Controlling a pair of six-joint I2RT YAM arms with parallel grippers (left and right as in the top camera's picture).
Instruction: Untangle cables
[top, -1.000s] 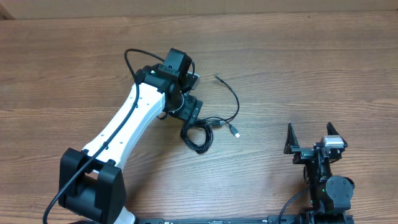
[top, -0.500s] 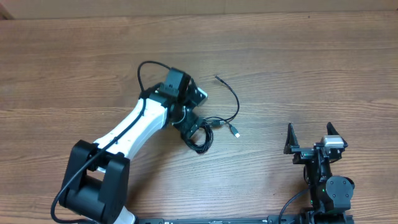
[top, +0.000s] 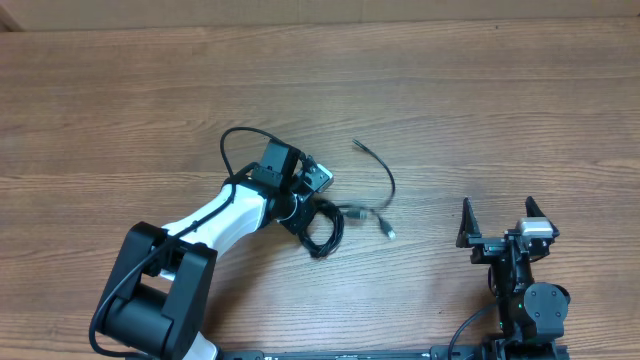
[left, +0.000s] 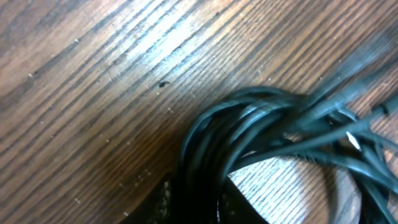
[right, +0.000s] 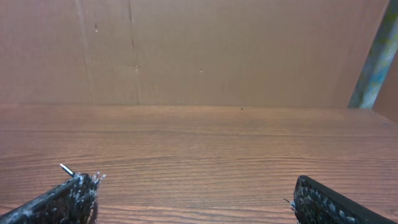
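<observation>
Our left gripper (top: 308, 212) has moved nearer and now pinches the coil of the cables (top: 323, 229) mid-table, and their loose plug end has slid right. Our right gripper (top: 497, 206) stays spread wide at the near right.

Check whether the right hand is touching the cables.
Apart. The overhead view shows bare table between the open right hand and the cables, whose nearest plug end lies well short of its fingertips.
</observation>
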